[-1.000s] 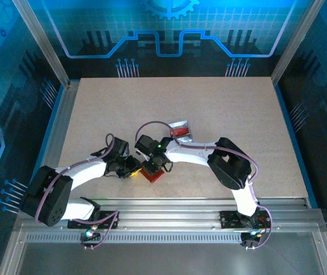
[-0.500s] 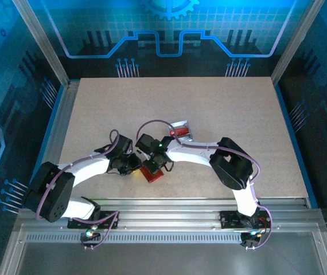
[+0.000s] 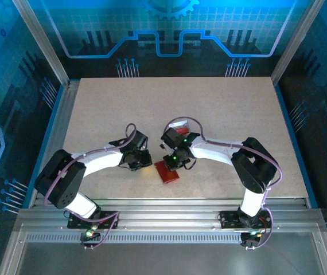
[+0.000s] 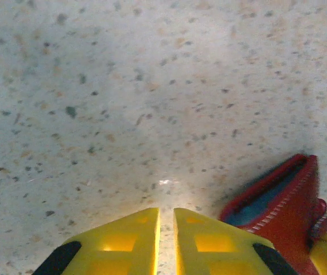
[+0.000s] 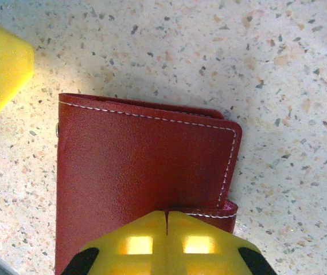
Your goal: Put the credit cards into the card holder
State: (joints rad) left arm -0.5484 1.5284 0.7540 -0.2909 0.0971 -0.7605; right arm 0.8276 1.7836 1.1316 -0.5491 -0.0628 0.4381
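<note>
The card holder (image 3: pixel 167 172) is a closed red leather wallet with white stitching, lying flat near the table's front middle. My right gripper (image 3: pixel 171 162) is shut, its yellow tips (image 5: pixel 167 215) down on the card holder (image 5: pixel 140 160) right at the closing tab (image 5: pixel 224 209). My left gripper (image 3: pixel 146 164) sits just left of the holder, its fingers (image 4: pixel 166 213) a thin slit apart with bare table between them. The card holder (image 4: pixel 287 200) shows its open edge at the lower right of the left wrist view. The credit cards are hidden.
The speckled beige table (image 3: pixel 221 103) stretches free to the back and both sides, but for a clear-and-white box with a red thing in it just behind the right gripper. A metal rail (image 3: pixel 163 206) runs along the front edge. One yellow finger of the left gripper (image 5: pixel 0 66) pokes into the right wrist view's top left.
Both grippers and the card holder have shifted to the right. The right gripper has shut and the left one has narrowed.
</note>
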